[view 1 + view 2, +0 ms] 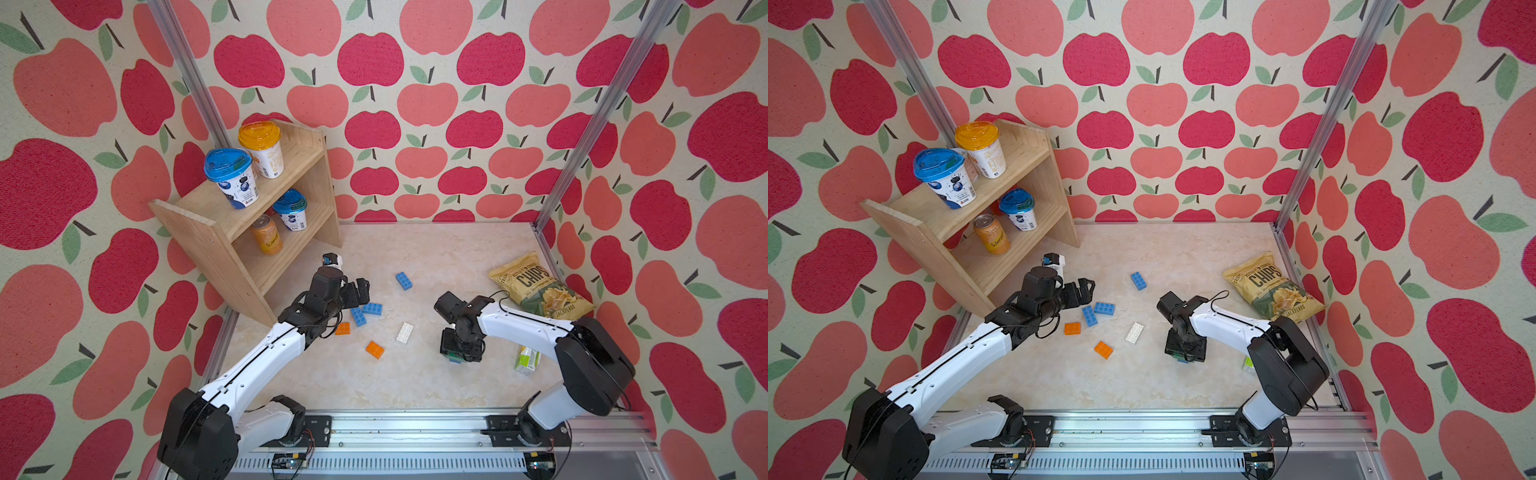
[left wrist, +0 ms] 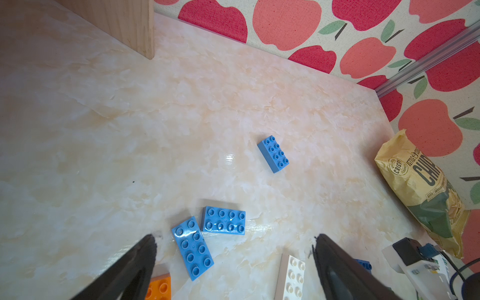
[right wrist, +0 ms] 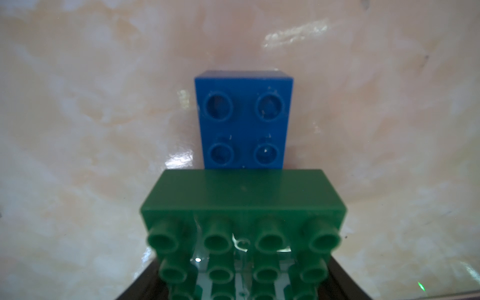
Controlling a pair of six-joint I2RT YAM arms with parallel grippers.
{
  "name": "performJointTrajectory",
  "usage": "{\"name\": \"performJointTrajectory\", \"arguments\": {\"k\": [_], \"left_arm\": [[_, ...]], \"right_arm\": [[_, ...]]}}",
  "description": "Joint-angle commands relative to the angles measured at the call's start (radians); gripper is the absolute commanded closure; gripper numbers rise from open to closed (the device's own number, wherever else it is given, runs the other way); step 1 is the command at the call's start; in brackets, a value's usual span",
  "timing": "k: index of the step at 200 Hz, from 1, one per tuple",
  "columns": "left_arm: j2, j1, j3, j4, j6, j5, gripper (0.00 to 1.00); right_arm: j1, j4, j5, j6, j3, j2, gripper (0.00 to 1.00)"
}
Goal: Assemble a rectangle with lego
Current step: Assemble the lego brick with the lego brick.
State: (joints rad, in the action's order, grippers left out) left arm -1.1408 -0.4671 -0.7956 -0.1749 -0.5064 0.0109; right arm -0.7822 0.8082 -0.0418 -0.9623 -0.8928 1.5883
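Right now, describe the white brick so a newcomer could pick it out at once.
From the wooden shelf, come forward to the middle of the tabletop. The white brick lies flat, studs up, between an orange brick and the right hand gripping a green brick. It is the only white one among blue and orange neighbours.

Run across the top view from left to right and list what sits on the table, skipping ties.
The wooden shelf → orange brick by the left arm → tilted blue brick → white brick → right claw gripping the green brick → chips bag.
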Motion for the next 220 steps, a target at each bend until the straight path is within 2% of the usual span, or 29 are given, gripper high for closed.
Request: {"name": "performJointTrajectory", "arguments": {"k": [1,63,99,116,162,177,220], "left_arm": [[0.0,0.005,0.0,-0.003,0.001,0.008,0.03],[-0.003,0.005,0.001,-0.002,-0.004,0.005,0.03],[0.001,0.004,0.001,-0.003,-0.009,0.008,0.03],[0.005,0.004,0.003,-0.004,-0.011,0.011,0.03],[0.01,0.003,0.004,-0.009,-0.01,0.018,0.03],[0.011,0.003,0.003,-0.012,-0.007,0.021,0.03],[0.027,0.002,0.002,-0.021,-0.002,0.036,0.03]], "right_arm": [[0.005,-0.043,-0.005,0.018,0.088,0.104,0.59],[0.065,-0.08,-0.068,0.22,0.051,0.047,0.57],[0.08,-0.081,-0.104,0.309,0.013,0.063,0.52],[0.08,-0.081,-0.104,0.321,0.0,0.066,0.45],[0.08,-0.081,-0.095,0.307,-0.006,0.038,0.09],[0.077,-0.075,-0.094,0.303,-0.012,0.016,0.01],[0.069,-0.009,-0.104,0.29,-0.075,-0.052,0.0]]}}
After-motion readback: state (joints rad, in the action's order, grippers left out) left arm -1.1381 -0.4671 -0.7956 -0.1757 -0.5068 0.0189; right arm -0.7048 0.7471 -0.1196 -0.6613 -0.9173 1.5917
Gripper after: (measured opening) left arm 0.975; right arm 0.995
